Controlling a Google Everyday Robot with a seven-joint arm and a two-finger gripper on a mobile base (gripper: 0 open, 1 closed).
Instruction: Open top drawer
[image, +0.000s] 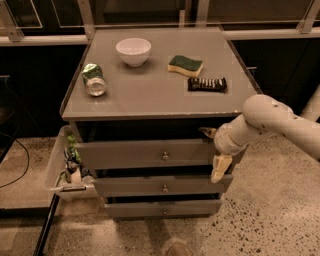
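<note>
The top drawer (135, 153) is the widest of three grey drawer fronts under the grey tabletop, with a small round metal knob (165, 156) at its centre. A dark gap shows between its front and the tabletop. My gripper (214, 150) is at the right end of the top drawer's front, well to the right of the knob. One fingertip (206, 132) points left by the drawer's upper right corner and the other finger (220, 168) hangs down over its lower right corner. The fingers stand apart and hold nothing. The white arm reaches in from the right.
On the tabletop (150, 95) are a white bowl (133, 51), a green sponge (185, 65), a dark snack bar (207, 84) and a can on its side (94, 79). Two narrower drawers (162, 186) lie below. A white bin (64, 165) hangs at the left.
</note>
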